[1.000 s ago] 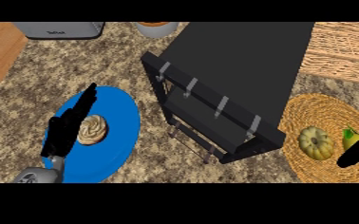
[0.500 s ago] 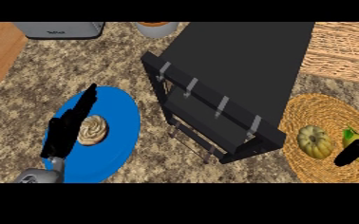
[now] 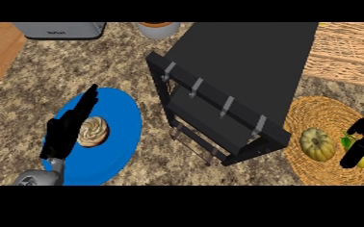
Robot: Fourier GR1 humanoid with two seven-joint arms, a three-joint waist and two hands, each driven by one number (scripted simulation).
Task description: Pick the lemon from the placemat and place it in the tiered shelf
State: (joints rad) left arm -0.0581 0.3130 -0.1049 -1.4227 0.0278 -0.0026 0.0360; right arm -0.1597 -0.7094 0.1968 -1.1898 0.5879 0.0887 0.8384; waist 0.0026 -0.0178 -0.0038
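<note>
Counter [image 3: 43, 77], left hand [image 3: 64, 130] straight-fingered over plate [image 3: 121, 120], right hand [image 3: 353, 149] at lemon [image 3: 346, 141], grasp unclear

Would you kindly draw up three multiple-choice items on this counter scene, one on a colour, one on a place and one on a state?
1. The plate under the pastry is:
A. blue
B. red
C. white

2. On the woven placemat, right of the black tiered shelf, lies:
A. the pastry
B. a toaster
C. a ribbed squash

3. The left hand has its fingers:
A. curled round the pastry
B. straight, over the plate
C. pinching a shelf bar

Answers:
1. A: blue shows all around the pastry.
2. C: the squash sits on the woven mat, apart from the shelf.
3. B: the fingers stretch straight across the plate and curl round nothing.
</note>
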